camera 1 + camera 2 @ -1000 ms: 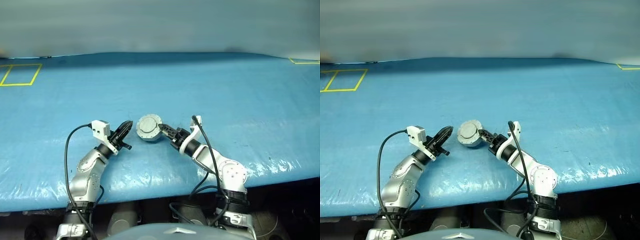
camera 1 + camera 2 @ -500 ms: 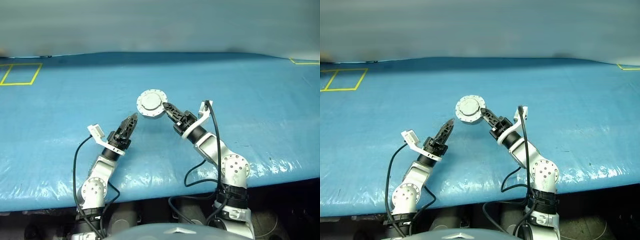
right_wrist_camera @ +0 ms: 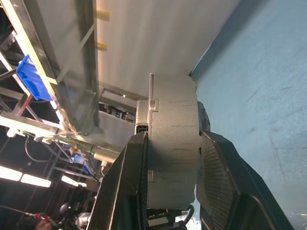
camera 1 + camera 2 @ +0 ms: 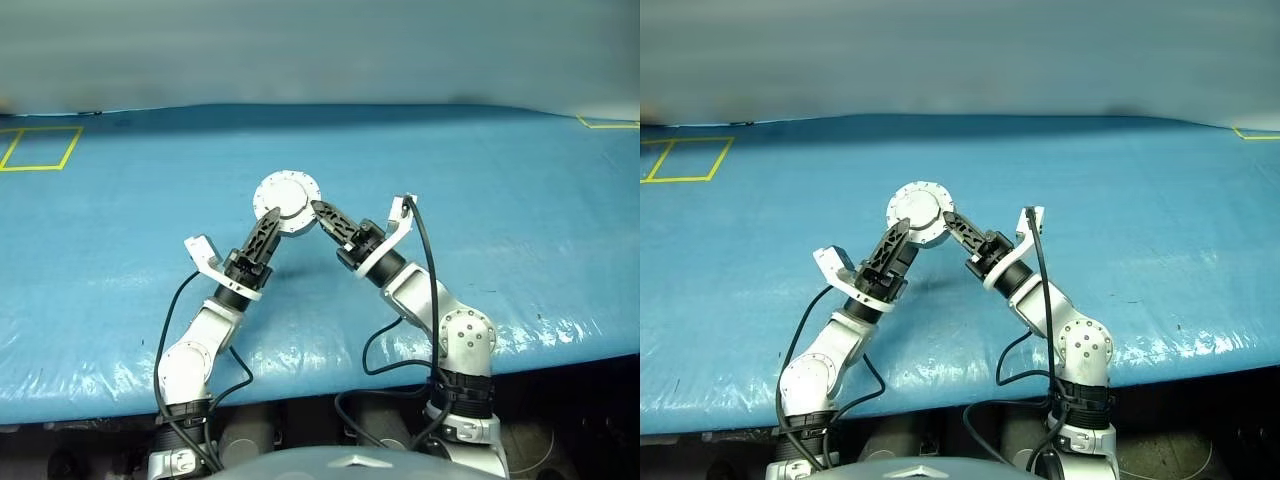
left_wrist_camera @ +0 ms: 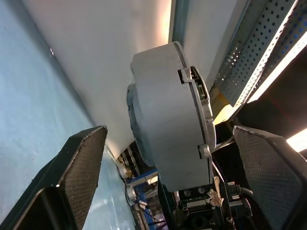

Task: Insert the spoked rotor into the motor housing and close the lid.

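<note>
Gripping closed motor housing aloft — right pincer, left pincer spread beside

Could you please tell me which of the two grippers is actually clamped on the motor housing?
The right gripper: its fingers press both faces of the motor housing. The left gripper stands open around it.

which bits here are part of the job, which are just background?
Job:
- motor housing, closed, lid facing camera, lifted off the table
- right gripper, clamped on it
- left gripper, open around it

Background:
- blue table cover
- yellow tape square
</note>
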`<state>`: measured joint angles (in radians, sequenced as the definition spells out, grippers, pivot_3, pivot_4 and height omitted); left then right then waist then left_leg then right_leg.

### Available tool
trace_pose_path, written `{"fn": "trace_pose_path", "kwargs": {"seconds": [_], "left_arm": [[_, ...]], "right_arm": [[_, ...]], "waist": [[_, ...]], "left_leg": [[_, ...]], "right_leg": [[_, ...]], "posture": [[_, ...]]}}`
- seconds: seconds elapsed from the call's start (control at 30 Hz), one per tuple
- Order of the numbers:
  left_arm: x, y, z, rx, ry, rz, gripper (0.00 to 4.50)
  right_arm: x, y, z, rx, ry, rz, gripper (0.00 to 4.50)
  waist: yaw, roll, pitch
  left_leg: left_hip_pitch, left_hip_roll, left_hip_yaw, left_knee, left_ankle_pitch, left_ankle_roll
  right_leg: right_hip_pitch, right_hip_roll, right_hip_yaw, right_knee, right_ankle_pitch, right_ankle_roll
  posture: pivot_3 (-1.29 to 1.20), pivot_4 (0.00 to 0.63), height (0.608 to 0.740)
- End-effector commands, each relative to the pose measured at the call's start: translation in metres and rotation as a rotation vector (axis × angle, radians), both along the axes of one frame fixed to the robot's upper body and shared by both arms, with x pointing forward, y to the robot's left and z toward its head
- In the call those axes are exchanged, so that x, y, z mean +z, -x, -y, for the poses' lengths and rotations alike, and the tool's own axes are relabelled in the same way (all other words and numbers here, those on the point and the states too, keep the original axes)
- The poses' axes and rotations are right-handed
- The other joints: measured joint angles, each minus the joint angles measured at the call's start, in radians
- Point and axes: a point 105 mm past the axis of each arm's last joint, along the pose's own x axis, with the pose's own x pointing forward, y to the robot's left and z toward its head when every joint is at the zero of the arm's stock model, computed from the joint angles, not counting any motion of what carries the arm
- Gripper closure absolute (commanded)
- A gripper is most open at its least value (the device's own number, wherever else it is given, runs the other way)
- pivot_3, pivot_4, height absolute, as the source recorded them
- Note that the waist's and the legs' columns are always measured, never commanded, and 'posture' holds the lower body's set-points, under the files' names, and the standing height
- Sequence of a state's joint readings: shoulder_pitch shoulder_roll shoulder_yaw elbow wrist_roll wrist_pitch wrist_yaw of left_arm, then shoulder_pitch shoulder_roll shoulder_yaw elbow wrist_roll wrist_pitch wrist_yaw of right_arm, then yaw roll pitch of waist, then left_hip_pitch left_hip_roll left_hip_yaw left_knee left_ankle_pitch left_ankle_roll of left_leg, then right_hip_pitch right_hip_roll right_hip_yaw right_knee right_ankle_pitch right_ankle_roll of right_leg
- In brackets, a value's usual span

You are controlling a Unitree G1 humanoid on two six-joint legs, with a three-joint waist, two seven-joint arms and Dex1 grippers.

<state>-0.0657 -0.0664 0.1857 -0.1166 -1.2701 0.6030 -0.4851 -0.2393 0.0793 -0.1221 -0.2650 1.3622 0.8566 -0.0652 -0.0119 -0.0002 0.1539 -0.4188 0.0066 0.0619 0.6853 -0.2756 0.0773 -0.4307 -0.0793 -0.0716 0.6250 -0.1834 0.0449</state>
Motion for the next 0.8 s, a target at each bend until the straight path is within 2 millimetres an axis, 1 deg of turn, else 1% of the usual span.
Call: {"fn": "trace_pose_path", "kwargs": {"seconds": [0.03, 0.17, 0.3, 0.4, 0.5, 0.53, 0.57, 0.67, 0.8], "left_arm": [[0.0147, -0.0018, 0.009, -0.02, 0.079, 0.039, 0.01], [0.0201, -0.0038, 0.007, 0.013, 0.094, 0.064, 0.01], [0.0206, -0.0025, 0.0098, 0.012, 0.076, 0.075, 0.01], [0.0189, -0.0035, 0.0085, 0.031, 0.071, 0.07, 0.6], [0.0159, -0.0041, 0.0093, 0.031, 0.054, 0.062, 1.6], [0.0143, -0.005, 0.0092, 0.032, 0.056, 0.05, 1.81], [0.0138, -0.0057, 0.009, 0.032, 0.057, 0.047, 1.87], [0.0151, -0.0055, 0.0098, 0.022, 0.05, 0.068, 1.87], [0.0116, -0.0078, 0.0101, 0.031, 0.036, 0.044, 1.88]], "right_arm": [[0.0234, 0.0133, -0.0082, 0.051, -0.065, 0.088, 3.28], [0.0185, 0.0169, -0.0115, 0.07, -0.045, 0.076, 3.28], [0.0179, 0.0181, -0.0123, 0.07, -0.041, 0.08, 3.28], [0.0175, 0.0186, -0.0123, 0.068, -0.033, 0.087, 3.28], [0.0166, 0.0188, -0.0118, 0.064, -0.029, 0.089, 3.28], [0.0164, 0.019, -0.0116, 0.063, -0.028, 0.09, 3.28], [0.0161, 0.0189, -0.0113, 0.062, -0.028, 0.091, 3.28], [0.0155, 0.0184, -0.0108, 0.057, -0.027, 0.091, 3.28], [0.0145, 0.0175, -0.0103, 0.052, -0.013, 0.093, 3.28]], "waist": [[0.001, 0.0, 0.0], [0.0, 0.0, 0.0], [0.001, 0.0, 0.0], [0.0, 0.0, 0.0], [0.001, 0.0, 0.0], [0.001, 0.0, 0.0], [0.001, 0.0, 0.0], [0.001, 0.0, 0.0], [0.0, 0.0, 0.0]], "left_leg": [[0.0, 0.0, 0.0, 0.0, 0.0, 0.0], [0.0, 0.0, 0.0, 0.001, 0.0, 0.0], [0.0, 0.0, 0.0, 0.001, 0.0, 0.0], [0.0, 0.0, 0.0, 0.001, 0.0, 0.0], [0.0, 0.0, 0.0, 0.001, 0.0, 0.0], [0.0, 0.0, 0.0, 0.001, 0.0, 0.0], [0.0, -0.001, 0.0, 0.001, 0.0, 0.0], [0.0, -0.001, 0.0, 0.001, 0.0, 0.0], [0.0, 0.0, 0.0, 0.002, 0.0, 0.0]], "right_leg": [[0.0, 0.0, 0.0, 0.0, 0.0, 0.0], [0.0, 0.0, 0.001, 0.0, 0.0, 0.0], [0.0, 0.0, 0.001, 0.0, 0.0, 0.0], [0.0, 0.0, 0.001, 0.0, 0.0, 0.0], [0.0, 0.001, 0.001, 0.0, 0.0, 0.0], [0.001, 0.001, 0.001, 0.0, 0.0, 0.0], [0.001, 0.001, 0.002, 0.0, 0.0, 0.0], [0.001, 0.001, 0.002, 0.0, 0.0, 0.0], [0.001, 0.001, 0.002, 0.0, 0.0, 0.0]], "posture": [[0.0, 0.15, 0.74], [0.0, 0.15, 0.74], [0.0, 0.15, 0.74], [0.0, 0.15, 0.74], [0.0, 0.15, 0.74], [0.0, 0.15, 0.74], [0.0, 0.15, 0.74], [0.0, 0.15, 0.74], [0.0, 0.15, 0.74]]}}
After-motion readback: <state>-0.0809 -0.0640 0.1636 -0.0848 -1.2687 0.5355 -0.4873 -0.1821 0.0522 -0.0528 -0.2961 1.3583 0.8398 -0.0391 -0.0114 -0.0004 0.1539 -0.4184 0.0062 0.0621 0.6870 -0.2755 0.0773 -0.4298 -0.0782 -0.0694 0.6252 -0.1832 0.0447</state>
